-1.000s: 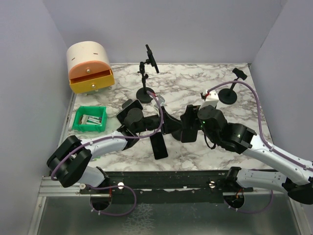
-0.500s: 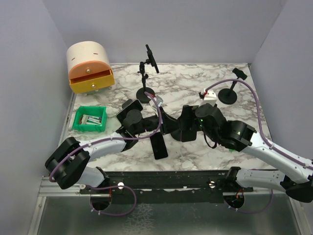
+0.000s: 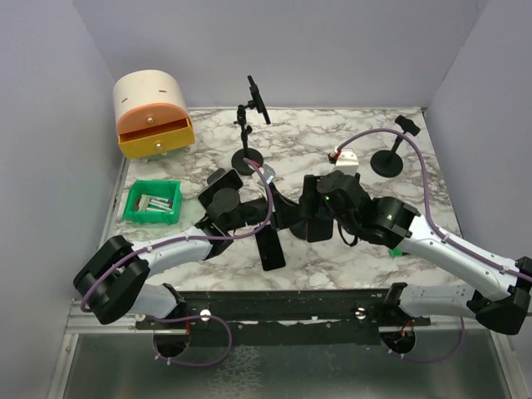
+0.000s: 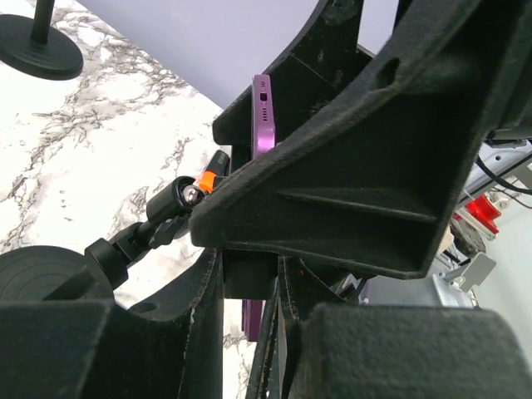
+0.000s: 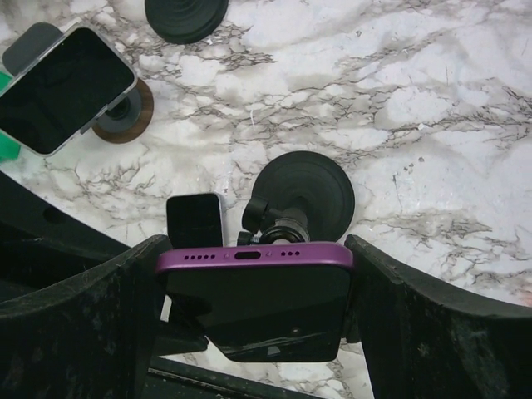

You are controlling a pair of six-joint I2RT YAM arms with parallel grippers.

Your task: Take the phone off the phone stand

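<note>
The purple phone (image 5: 253,283) stands on edge in the black phone stand (image 5: 303,195), whose round base rests on the marble just behind it. My right gripper (image 5: 253,274) is closing on the phone, one finger by each long side. In the left wrist view the phone (image 4: 262,116) shows as a thin purple edge above the stand's jointed stem (image 4: 187,199). My left gripper (image 4: 249,278) is shut on a black block of the stand's mount. Seen from above, both grippers (image 3: 287,218) (image 3: 318,218) meet at the table's middle and hide the stand.
A black phone (image 3: 270,248) lies flat near the front edge. Another phone (image 5: 66,87) sits on a stand to the left. A stand with a phone (image 3: 256,98) is at the back, an empty stand (image 3: 389,158) back right. Green bin (image 3: 154,202) and orange drawer box (image 3: 154,112) are at left.
My right arm has moved left up to the stand, and its jaws have opened wider around the phone. The left arm has stayed where it was.
</note>
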